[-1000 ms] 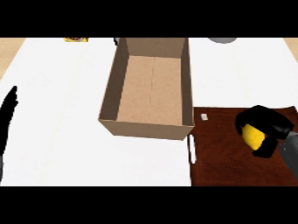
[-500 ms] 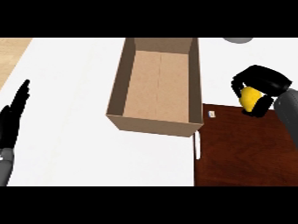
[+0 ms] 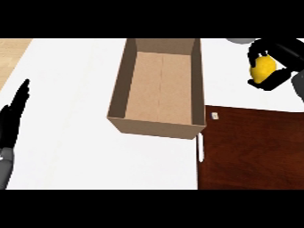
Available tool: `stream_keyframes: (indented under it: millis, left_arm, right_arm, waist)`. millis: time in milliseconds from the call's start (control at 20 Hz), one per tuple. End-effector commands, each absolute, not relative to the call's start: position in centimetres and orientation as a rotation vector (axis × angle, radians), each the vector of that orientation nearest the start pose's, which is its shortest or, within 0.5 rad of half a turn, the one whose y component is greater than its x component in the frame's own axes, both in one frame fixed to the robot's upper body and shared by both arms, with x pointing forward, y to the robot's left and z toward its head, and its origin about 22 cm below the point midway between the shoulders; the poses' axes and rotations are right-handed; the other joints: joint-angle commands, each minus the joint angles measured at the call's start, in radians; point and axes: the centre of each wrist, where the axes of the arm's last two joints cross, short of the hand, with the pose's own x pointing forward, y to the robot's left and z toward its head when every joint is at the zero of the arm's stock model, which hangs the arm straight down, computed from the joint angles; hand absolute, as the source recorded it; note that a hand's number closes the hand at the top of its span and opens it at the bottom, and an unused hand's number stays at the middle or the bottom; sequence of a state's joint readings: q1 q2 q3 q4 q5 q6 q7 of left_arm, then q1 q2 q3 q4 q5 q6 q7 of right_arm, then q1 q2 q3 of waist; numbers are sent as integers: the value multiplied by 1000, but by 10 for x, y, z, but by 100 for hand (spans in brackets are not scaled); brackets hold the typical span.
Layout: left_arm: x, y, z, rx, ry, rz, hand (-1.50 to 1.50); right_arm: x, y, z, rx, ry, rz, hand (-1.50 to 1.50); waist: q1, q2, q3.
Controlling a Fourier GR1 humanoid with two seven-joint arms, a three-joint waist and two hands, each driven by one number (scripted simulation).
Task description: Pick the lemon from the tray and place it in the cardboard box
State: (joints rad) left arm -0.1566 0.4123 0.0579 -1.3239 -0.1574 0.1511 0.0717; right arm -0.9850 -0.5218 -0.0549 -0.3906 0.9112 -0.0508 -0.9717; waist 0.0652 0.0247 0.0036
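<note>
My right hand is at the upper right, its black fingers curled round the yellow lemon, which shows between them. It is lifted above the counter, beyond the far edge of the dark brown tray and right of the cardboard box. The box stands open with nothing inside. At the left edge my left hand rests open, fingers straight and pointing up.
A small white tag lies on the tray's far left corner. A white handle runs along the tray's left side. A grey round object peeks from behind my right hand. Tan surface borders the white counter at far left.
My right hand has carried the lemon up off the tray and away toward the far right, level with the box. The view has shifted so the box sits slightly further right.
</note>
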Motion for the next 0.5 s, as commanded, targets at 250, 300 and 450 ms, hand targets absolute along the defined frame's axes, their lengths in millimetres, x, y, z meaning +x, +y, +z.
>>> stream_keyframes:
  millis: [250,300,450]
  left_arm:
    - [263,358,11,618,-1385,-247,0]
    - [276,353,19,618,-1393,-224,0]
    - [271,351,24,634,-1382,-241,0]
  right_arm:
    - [460,-308,162,-392,-2178,1484,150]
    - [466,-280,161,-337,-2187,1486,150]
    - [474,-269,189,-202,-2181,1455,150]
  waist:
    - [-20,-12,-3]
    - [-28,-13,-3]
    - [-23,-16,-3]
